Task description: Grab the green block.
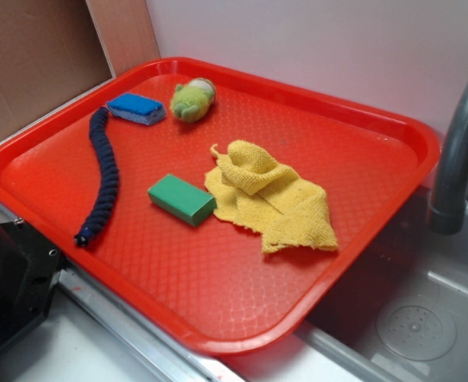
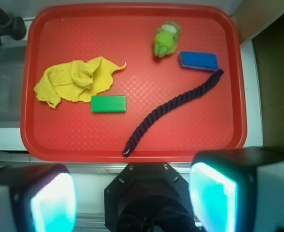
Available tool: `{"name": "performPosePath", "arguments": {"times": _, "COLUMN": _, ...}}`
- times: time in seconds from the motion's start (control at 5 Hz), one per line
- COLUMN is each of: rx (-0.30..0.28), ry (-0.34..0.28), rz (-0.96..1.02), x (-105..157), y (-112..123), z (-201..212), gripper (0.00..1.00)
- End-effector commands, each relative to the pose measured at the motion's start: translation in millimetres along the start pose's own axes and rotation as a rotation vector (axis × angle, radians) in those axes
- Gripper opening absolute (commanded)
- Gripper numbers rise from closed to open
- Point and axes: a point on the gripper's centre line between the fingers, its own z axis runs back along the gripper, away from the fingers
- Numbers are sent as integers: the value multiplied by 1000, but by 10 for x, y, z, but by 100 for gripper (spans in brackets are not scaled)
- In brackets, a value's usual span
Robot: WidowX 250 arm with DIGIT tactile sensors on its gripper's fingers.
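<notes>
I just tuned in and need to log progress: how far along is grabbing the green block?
Nothing is done yet. The green block lies flat on the red tray beside the yellow cloth, untouched. The gripper is open, high above the tray's near edge, holding nothing. Approach, descent and grasp all remain.

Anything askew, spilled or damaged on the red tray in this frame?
Nothing damaged or spilled. The yellow knitted cloth lies crumpled, its edge beside the small emerald-green rectangular block. The red plastic tray overhangs the sink.

Gripper (image 2: 132, 193) held high, fingers (image 2: 52, 200) spread wide apart with nothing between them; wrist pointing straight down.
</notes>
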Motion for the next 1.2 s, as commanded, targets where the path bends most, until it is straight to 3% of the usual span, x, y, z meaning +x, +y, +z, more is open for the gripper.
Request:
{"name": "performPosePath", "arguments": {"times": 0.0, "rx": -47, "ry": -39, "rz": -325, "x": 223, "y": -55, "z": -154, "gripper": 100}}
{"name": "performPosePath", "arguments": {"times": 0.4, "rx": -78, "ry": -154, "rz": -765, "x": 498, "y": -98, "z": -604, "gripper": 100}}
{"name": "performPosePath", "arguments": {"times": 0.6, "rx": -175, "ry": -191, "rz": -1003, "x": 556, "y": -115, "z": -804, "gripper": 100}}
{"name": "performPosePath", "arguments": {"times": 0.8, "rx": -198, "ry": -221, "rz": -1255, "x": 597, "y": -157, "z": -1024, "gripper": 100}}
{"name": "performPosePath", "arguments": {"times": 1.0, "rx": -171, "ry": -210, "rz": -1339, "x": 587, "y": -246, "z": -1181, "gripper": 100}}
